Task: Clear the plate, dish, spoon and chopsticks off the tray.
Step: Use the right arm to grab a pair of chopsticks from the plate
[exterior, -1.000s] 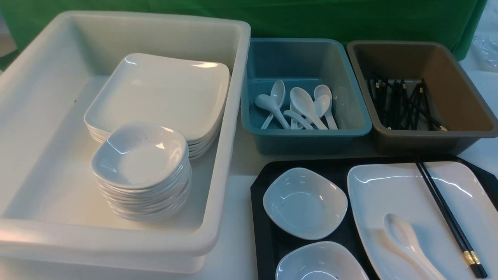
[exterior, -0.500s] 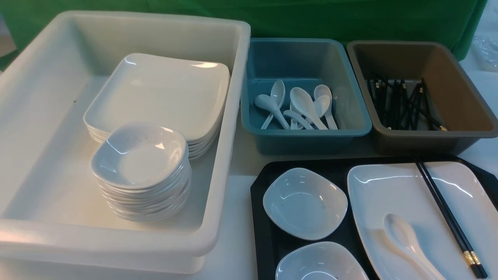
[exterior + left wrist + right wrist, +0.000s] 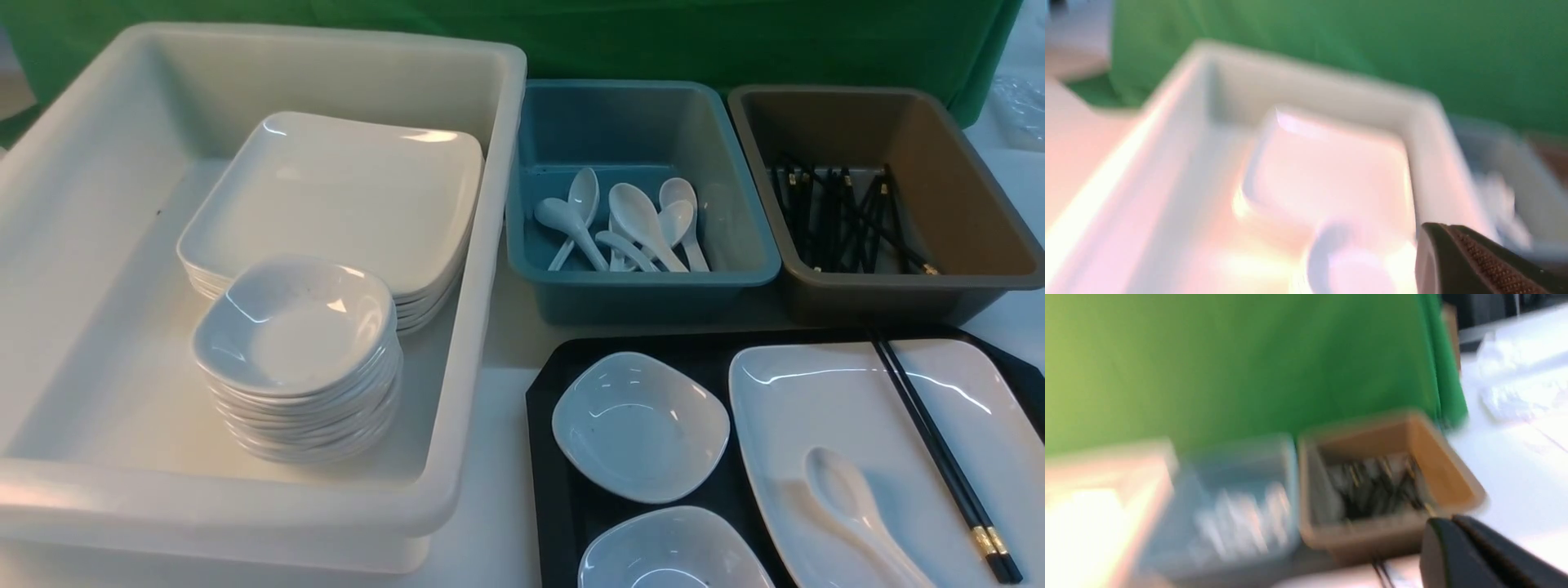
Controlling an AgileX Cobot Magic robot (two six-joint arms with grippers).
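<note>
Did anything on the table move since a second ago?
No, nothing visibly moved. The long black chopsticks and white soup spoon still lie on the large white rectangular plate on the black plastic tray.

Front view: sharp and bright, with even light from above. White glare streaks lie on the plate (image 3: pixel 816 416), the near dish (image 3: pixel 641 425) and the stacked dishes (image 3: pixel 294 327). Shadows are soft, under the stack and along the inner walls of the white bin (image 3: pixel 498 163).

Left wrist view: heavily blurred, bin interior blown out pink-orange.

Right wrist view: smeared. The brown bin (image 3: pixel 1437 465) and blue bin (image 3: pixel 1237 465) are blurred but easily recognised, and the green cloth (image 3: pixel 1208 355) is washed yellowish.
</note>
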